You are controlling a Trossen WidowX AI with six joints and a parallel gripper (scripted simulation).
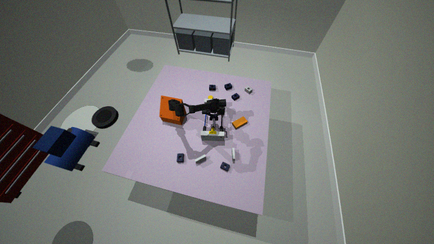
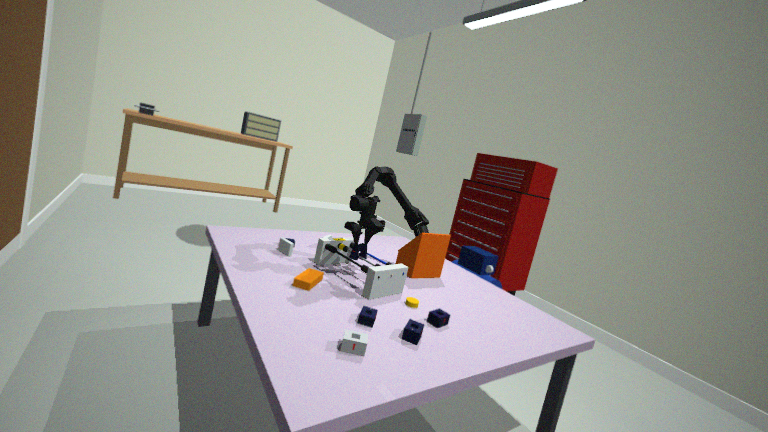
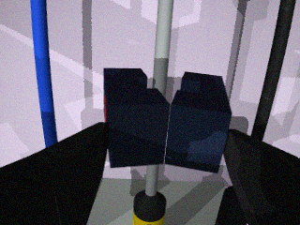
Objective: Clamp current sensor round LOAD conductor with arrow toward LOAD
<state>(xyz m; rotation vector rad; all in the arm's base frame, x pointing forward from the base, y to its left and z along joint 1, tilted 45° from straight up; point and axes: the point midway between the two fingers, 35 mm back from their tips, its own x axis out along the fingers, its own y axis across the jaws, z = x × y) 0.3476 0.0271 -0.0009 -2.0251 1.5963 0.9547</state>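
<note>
My gripper (image 1: pixel 213 119) (image 2: pixel 358 253) (image 3: pixel 167 135) is shut on the dark navy split-core sensor, pointing down over the conductor rig. The sensor (image 3: pixel 136 127) shows two halves side by side with a notch between them at the far edge. A red mark (image 3: pixel 106 109) is on its left side. The grey conductor (image 3: pixel 162 37) runs lengthwise under the sensor and shows again on the near side. Whether it lies between the sensor's halves is hidden. A yellow label (image 1: pixel 212 131) is at its end by the white end block (image 1: pixel 212 136) (image 3: pixel 114 192); its lettering is unreadable.
A blue conductor (image 3: pixel 39 70) and a black conductor (image 3: pixel 274 70) run either side. The second white end block (image 2: pixel 385 280) stands opposite. An orange box (image 1: pixel 171 108) (image 2: pixel 428 254), an orange slab (image 1: pixel 239 122) (image 2: pixel 308 278) and several small dark and white blocks stand around the rig.
</note>
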